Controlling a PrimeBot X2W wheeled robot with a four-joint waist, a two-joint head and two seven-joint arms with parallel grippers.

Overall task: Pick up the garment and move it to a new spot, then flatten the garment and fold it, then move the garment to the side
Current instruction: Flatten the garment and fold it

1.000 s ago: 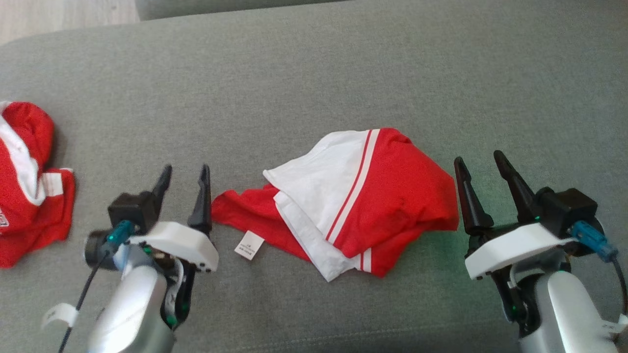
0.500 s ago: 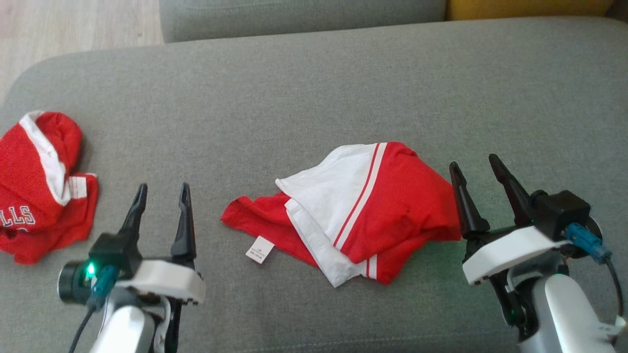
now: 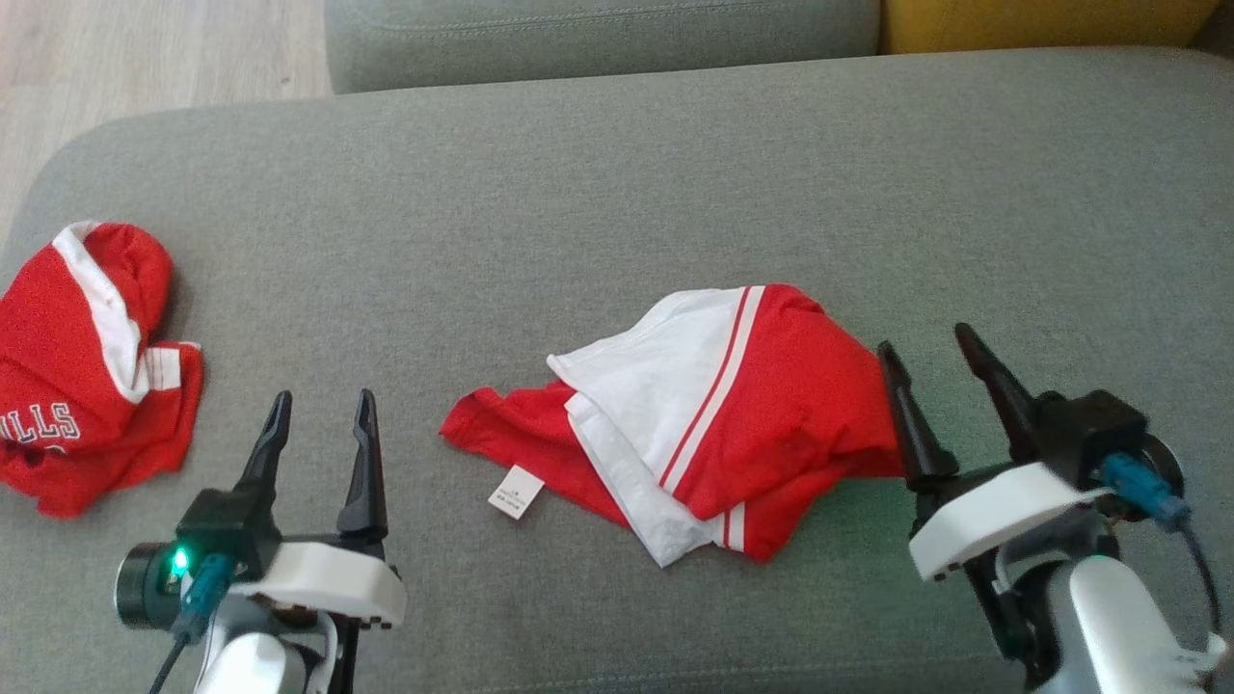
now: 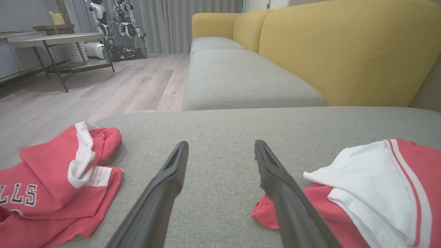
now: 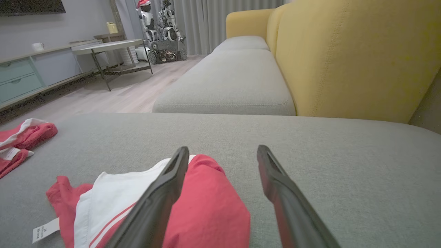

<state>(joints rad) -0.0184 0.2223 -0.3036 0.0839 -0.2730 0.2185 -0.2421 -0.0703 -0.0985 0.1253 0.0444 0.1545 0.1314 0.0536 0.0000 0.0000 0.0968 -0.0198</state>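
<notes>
A red and white garment (image 3: 718,414) lies loosely folded in the middle of the grey sofa seat (image 3: 598,193), with a white label (image 3: 515,492) sticking out at its near left. My left gripper (image 3: 323,397) stands open to its left, apart from the cloth, with nothing between the fingers. My right gripper (image 3: 922,339) is open at the garment's right edge, its left finger (image 3: 901,414) against the red fabric. The left wrist view shows the left gripper (image 4: 221,144) open with the garment (image 4: 372,179) at the right. In the right wrist view the right gripper (image 5: 223,148) is open beside the garment (image 5: 206,206).
A second red garment (image 3: 77,376) with white lettering lies crumpled at the seat's left end. Beyond the seat are another grey cushion (image 4: 234,75) and a yellow backrest (image 4: 344,51). Wooden floor (image 4: 103,89), a table (image 4: 55,39) and parked robots (image 4: 120,31) lie to the left.
The head camera has tilted, shifting the whole picture down and right. My left gripper has drawn back and leftward, away from the folded garment. The right gripper has stayed at the garment's right edge.
</notes>
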